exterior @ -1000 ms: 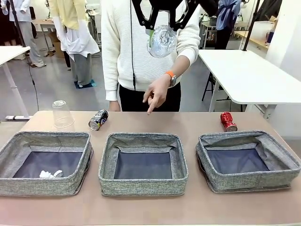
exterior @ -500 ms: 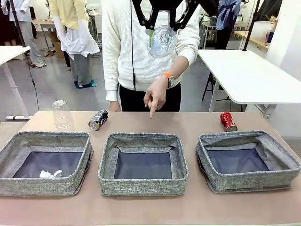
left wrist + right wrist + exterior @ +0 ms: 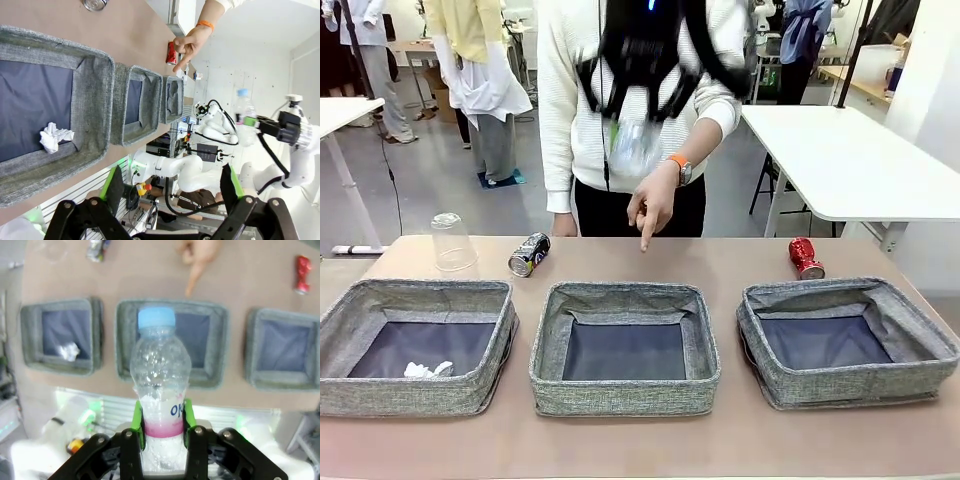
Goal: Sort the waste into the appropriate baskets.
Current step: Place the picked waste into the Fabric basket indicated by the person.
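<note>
My right gripper [image 3: 161,426] is clamped on the plastic bottle [image 3: 160,365] at its pink label, high above the middle basket [image 3: 220,347]. It looks empty: light, thin-walled, slick, so I judge the label band the firmest hold. My left gripper [image 3: 170,182] hangs wide open, empty. Beyond, the person's hand [image 3: 650,203] points at the table just behind that basket.

baskets [image 3: 620,390] rough matt grey woven cloth; bottle [image 3: 160,367] clear glossy plastic; red can [image 3: 805,257] shiny metal; table [image 3: 740,262] smooth matt; paper ball [image 3: 427,370] crumpled
</note>
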Robot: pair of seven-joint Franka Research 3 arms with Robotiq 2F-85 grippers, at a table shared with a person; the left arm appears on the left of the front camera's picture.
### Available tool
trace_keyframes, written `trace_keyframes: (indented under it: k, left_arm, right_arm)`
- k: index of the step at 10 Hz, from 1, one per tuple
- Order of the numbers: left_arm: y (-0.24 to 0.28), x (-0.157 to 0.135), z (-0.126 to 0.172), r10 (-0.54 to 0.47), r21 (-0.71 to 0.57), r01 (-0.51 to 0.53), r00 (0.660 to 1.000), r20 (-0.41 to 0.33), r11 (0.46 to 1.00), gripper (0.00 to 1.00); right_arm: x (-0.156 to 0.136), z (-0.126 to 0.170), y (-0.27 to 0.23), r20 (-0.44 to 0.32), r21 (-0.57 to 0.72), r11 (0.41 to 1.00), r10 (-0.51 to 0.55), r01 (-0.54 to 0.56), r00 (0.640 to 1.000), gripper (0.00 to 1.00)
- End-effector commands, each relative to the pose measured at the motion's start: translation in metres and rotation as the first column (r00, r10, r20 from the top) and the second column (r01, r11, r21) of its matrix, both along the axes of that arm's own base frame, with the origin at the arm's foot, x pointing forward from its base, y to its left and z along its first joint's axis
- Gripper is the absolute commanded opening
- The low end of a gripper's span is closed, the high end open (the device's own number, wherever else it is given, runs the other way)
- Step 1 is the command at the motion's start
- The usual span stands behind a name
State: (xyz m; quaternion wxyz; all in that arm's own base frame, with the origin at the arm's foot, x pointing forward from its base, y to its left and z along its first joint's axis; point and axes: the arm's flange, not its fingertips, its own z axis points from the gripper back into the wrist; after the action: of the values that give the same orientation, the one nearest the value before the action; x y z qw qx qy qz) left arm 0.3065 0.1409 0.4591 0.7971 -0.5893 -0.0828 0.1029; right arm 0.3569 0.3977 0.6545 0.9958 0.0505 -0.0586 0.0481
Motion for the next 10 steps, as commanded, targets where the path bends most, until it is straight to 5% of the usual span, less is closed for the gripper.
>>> trace_keyframes:
  k: [1,2,8,10]
  left_arm:
    - [0.001,0.0,0.001,-0.003,-0.013,0.003,1.0,0.021,1.0,1.0]
    - [0.001,0.0,0.001,-0.003,-0.013,0.003,1.0,0.021,1.0,1.0]
    - [0.001,0.0,0.001,-0.003,-0.013,0.003,1.0,0.021,1.0,1.0]
    - [0.001,0.0,0.001,-0.003,-0.013,0.003,1.0,0.021,1.0,1.0]
  right_arm:
    - [-0.014,-0.121,-0.009,0.023,-0.013,0.997,0.076,-0.076,0.997,0.35]
    - [-0.018,-0.143,-0.014,0.017,-0.046,0.991,0.128,-0.127,0.992,0.35]
    - [-0.008,-0.135,-0.031,-0.027,0.076,0.989,0.131,-0.129,0.991,0.35]
    - [-0.006,-0.136,-0.032,-0.036,0.072,0.991,0.119,-0.117,0.992,0.93]
